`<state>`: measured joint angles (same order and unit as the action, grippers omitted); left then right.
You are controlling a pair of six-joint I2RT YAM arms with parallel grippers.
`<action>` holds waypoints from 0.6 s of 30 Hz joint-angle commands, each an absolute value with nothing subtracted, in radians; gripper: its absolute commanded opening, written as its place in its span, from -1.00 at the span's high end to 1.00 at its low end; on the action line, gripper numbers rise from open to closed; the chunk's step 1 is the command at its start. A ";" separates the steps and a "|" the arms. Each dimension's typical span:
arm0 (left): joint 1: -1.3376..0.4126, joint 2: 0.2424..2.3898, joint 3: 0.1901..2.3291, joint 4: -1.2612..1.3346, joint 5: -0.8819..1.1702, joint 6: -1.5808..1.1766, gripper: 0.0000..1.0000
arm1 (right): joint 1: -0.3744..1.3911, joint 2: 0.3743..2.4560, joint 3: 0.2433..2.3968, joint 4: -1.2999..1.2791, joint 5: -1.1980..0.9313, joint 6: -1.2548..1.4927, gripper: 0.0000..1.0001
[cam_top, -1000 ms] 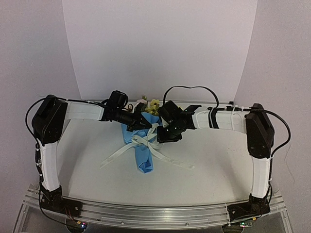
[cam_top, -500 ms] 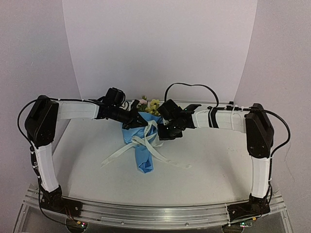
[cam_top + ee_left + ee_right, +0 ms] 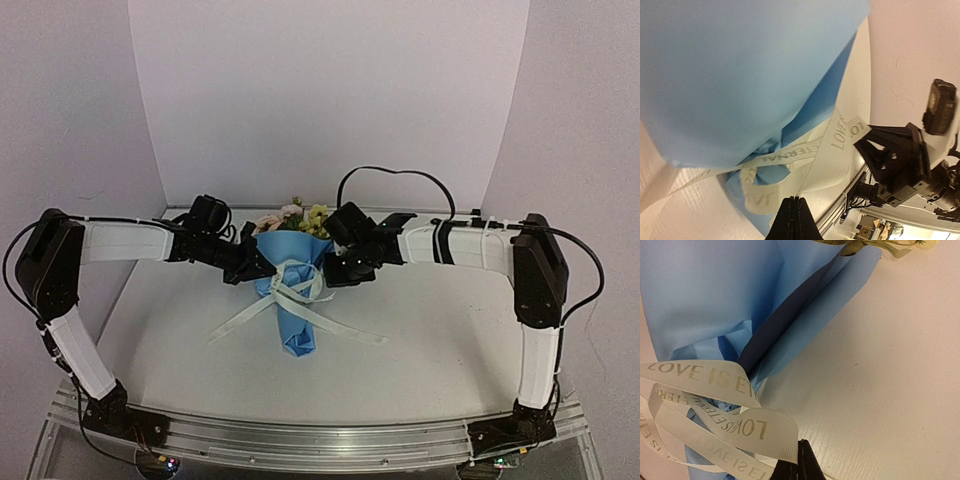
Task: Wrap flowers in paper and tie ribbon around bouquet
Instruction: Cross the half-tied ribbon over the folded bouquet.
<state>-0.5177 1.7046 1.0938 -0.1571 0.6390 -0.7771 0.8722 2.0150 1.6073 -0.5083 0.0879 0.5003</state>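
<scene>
White shells cover the left arm [image 3: 125, 240] and right arm [image 3: 470, 243] between chunky black joints; the left gripper [image 3: 262, 272] and right gripper [image 3: 335, 275] are black (a black cable [image 3: 395, 172] loops over the right forearm).

Qty: 1 bouquet [image 3: 292, 300], 1 ribbon [image 3: 240, 320] (w/ 2 loose tails), 1 table [image 3: 440, 330], 2 grippers: left gripper [image 3: 794, 205] & right gripper [image 3: 801, 452].

The bouquet [image 3: 296, 318] blocks mid-table, with the left gripper [image 3: 267, 270] and right gripper [image 3: 331, 275] pressing in at its neck from either side. Loose ribbon [image 3: 240, 320] tails sprawl toward the near edge; the table [image 3: 450, 320] lies open far left and far right.
</scene>
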 commanded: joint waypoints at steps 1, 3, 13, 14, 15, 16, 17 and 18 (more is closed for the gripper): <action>-0.503 1.595 1.017 -0.118 0.613 -0.833 0.99 | 0.887 1.932 1.607 -0.491 0.139 0.478 1.00; -0.500 1.571 0.988 -0.111 0.611 -0.845 1.00 | 0.892 1.928 1.611 -0.492 0.150 0.467 1.00; -0.454 1.458 0.872 -0.110 0.559 -0.883 0.99 | 0.909 1.930 1.639 -0.492 0.161 0.445 1.00; -0.444 1.452 0.868 -0.112 0.559 -0.882 0.99 | 0.910 1.929 1.634 -0.492 0.161 0.446 1.00; -0.437 1.448 0.867 -0.115 0.557 -0.881 0.99 | 0.910 1.929 1.631 -0.492 0.161 0.447 1.00; -0.431 1.442 0.861 -0.115 0.557 -0.881 0.99 | 0.911 1.930 1.628 -0.492 0.163 0.448 1.00; -0.428 1.440 0.857 -0.118 0.555 -0.883 1.00 | 0.912 1.931 1.625 -0.492 0.164 0.449 1.00; -0.421 1.438 0.849 -0.119 0.555 -0.886 1.00 | 0.912 1.931 1.624 -0.492 0.166 0.449 1.00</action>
<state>-0.4444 1.4808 0.8642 -0.1472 0.5761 -0.8710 0.9015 1.9671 1.6085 -0.5074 0.1367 0.4587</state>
